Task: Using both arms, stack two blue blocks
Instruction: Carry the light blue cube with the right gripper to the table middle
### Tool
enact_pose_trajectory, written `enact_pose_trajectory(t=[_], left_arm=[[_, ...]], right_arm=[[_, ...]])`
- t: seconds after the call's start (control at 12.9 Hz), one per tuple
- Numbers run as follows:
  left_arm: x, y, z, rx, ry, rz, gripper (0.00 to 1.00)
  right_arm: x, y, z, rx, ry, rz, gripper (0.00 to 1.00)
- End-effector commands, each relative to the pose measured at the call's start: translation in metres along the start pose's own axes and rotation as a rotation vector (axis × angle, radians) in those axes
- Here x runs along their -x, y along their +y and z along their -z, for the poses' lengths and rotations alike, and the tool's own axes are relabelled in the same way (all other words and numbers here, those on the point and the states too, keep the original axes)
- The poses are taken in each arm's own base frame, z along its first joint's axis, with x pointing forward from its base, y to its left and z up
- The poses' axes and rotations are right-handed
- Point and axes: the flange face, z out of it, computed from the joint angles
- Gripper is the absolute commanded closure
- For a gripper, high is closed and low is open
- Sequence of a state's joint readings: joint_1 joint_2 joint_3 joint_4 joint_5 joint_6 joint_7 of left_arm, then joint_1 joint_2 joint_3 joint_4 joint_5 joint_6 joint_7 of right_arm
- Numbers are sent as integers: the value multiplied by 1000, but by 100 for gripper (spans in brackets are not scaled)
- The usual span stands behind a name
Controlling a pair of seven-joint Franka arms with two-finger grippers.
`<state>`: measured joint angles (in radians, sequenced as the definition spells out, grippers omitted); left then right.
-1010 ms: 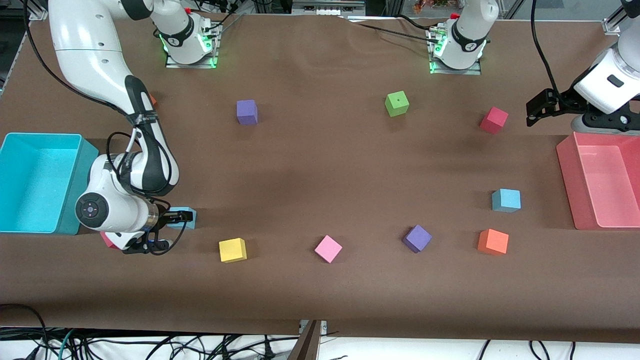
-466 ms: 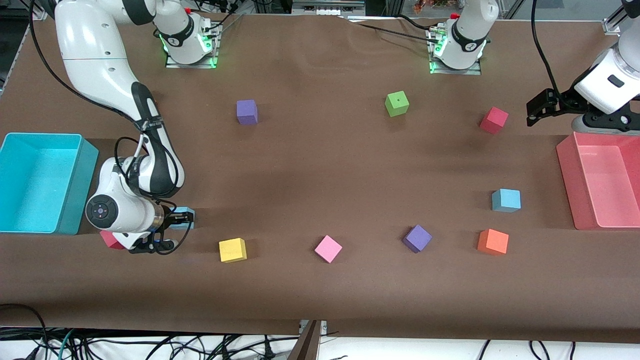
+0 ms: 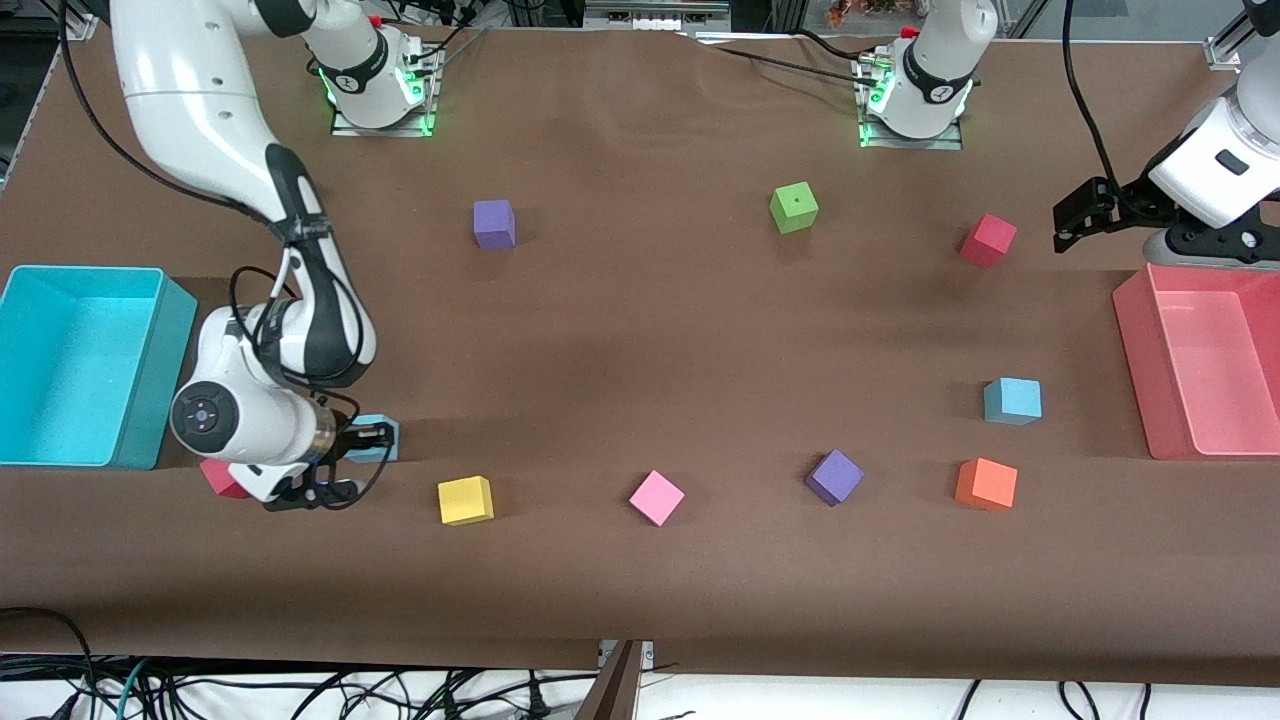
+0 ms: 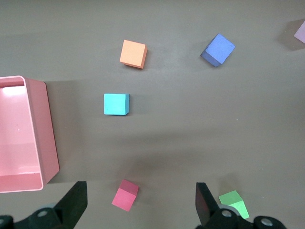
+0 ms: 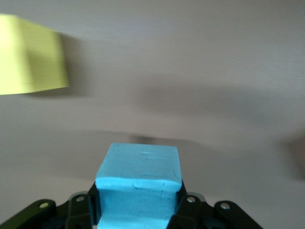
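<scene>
Right hand (image 3: 372, 437) grips a blue block (image 3: 381, 440) above the brown table (image 3: 640, 340).

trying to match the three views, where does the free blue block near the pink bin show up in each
Front view: the free blue block lies beside the pink bin, just farther from the camera than the orange block.
Left wrist view: it sits mid-frame, between pink bin and orange block.
Right wrist view: not in it; the blue block there is the held one.
Shared landmark: orange block.

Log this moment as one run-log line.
right gripper: shut on blue block | left gripper: open, waiting above table beside pink bin | second blue block: on table
</scene>
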<state>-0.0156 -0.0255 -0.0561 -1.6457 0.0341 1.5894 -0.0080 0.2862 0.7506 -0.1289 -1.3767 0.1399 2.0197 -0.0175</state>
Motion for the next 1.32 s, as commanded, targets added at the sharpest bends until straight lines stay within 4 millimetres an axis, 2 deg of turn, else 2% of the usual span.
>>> enact_pose_trajectory(t=[0.0,0.08,0.31,0.54,0.7,0.85,1.01,1.09,1.24], left_arm=[[2,0,7,17,-2,5,0],[2,0,6,17,-3,5,0],[2,1,6,17,-3,3,0],[2,1,6,16,-3,3,0],[2,0,6,16,-3,5,0],[2,0,6,17,-3,5,0],[2,0,6,16,-3,5,0],[2,0,6,16,-3,5,0],[2,0,6,16,-3,5,0]], right_arm=[[14,-85,30,8,-20,-68,73],[19,-125,35,10,-7,-75,72],[37,-224,49,-6,45,-164,72],[62,-298,46,-61,55,-204,72],[78,-346,33,-120,71,-269,72],[94,-383,7,-133,82,-296,72],[108,-411,-30,-130,82,-284,72],[116,-424,-48,-128,82,-289,72],[123,-433,-71,-115,72,-286,69]])
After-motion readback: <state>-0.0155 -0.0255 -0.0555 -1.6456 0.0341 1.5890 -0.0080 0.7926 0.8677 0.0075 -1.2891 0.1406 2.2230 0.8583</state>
